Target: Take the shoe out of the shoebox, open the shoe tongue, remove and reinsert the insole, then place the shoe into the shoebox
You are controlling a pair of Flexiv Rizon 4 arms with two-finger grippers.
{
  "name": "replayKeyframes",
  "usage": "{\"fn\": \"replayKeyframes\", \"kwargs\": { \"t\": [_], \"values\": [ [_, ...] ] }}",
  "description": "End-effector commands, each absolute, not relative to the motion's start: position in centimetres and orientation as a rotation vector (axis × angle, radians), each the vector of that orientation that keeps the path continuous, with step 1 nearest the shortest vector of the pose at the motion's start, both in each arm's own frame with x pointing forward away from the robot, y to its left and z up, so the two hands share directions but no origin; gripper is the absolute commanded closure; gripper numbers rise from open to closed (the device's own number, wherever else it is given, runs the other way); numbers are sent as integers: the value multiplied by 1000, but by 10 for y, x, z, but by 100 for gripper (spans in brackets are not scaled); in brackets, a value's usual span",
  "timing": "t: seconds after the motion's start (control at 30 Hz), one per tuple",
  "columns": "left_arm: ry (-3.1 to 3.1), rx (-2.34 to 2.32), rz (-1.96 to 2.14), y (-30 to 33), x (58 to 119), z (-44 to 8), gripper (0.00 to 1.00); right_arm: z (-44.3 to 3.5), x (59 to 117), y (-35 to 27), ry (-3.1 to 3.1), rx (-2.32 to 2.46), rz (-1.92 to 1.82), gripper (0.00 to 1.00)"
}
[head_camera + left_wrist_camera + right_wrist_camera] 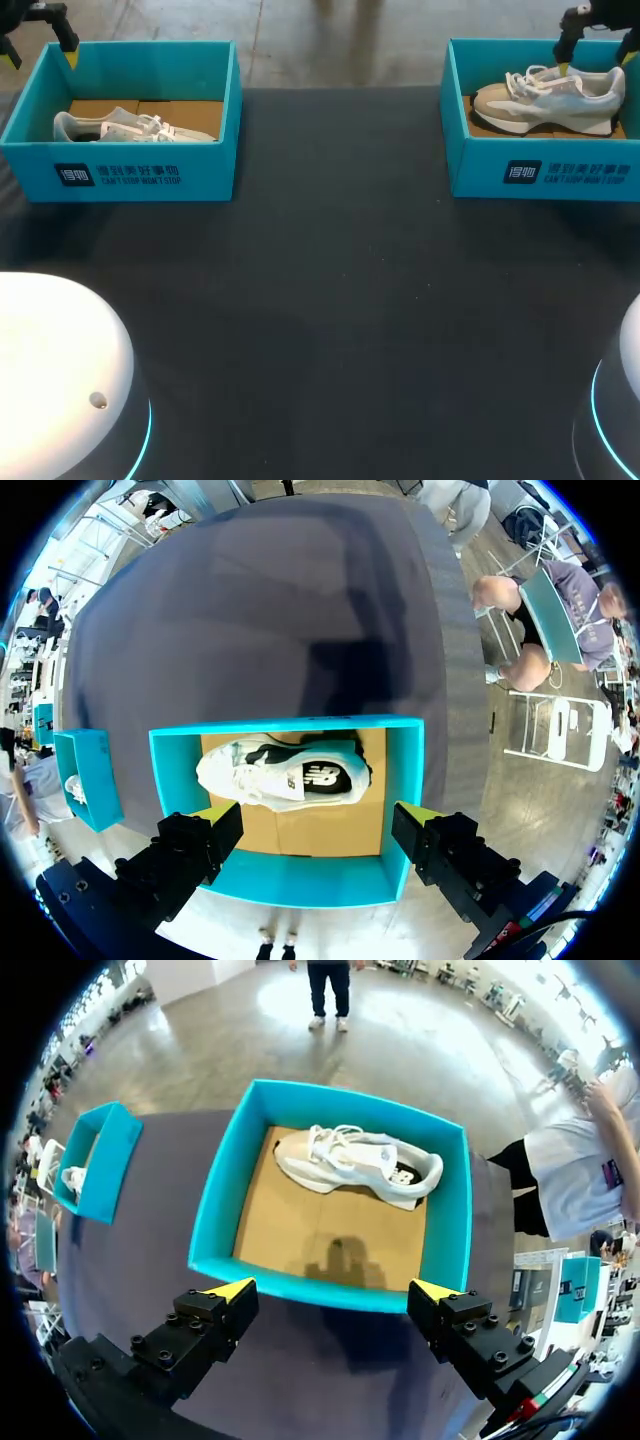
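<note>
Two teal shoeboxes stand at the far side of the table. The left shoebox holds a white shoe standing upright. In the right shoebox a white and beige shoe stands upright. My left gripper hangs open high over the left box's far corner. In the left wrist view the white shoe lies ahead of the open left gripper, inside its box. My right gripper is open above the right box. Its wrist view shows the right gripper empty, with the shoe well ahead of it.
The dark table stretches between and in front of the boxes. Each wrist view also shows the other shoebox off to the side. The two white arm bases sit at the near corners.
</note>
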State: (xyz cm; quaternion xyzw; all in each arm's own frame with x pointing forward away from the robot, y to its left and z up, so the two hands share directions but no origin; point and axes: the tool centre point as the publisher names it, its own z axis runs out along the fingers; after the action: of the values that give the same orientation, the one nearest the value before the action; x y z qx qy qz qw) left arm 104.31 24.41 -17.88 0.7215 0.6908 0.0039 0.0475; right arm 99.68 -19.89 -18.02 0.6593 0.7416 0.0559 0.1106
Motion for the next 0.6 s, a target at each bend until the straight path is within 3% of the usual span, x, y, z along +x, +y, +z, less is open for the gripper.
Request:
{"fn": "replayKeyframes", "kwargs": {
  "t": [0.03, 0.6],
  "values": [
    [2106, 2201, 17, 244, 1042, -179, 0, -190, 1028, -210, 2206, 1958, 119, 0],
    [2106, 2201, 17, 244, 1042, -179, 0, -202, 1095, -276, 2176, 1971, 98, 0]
  ]
}}
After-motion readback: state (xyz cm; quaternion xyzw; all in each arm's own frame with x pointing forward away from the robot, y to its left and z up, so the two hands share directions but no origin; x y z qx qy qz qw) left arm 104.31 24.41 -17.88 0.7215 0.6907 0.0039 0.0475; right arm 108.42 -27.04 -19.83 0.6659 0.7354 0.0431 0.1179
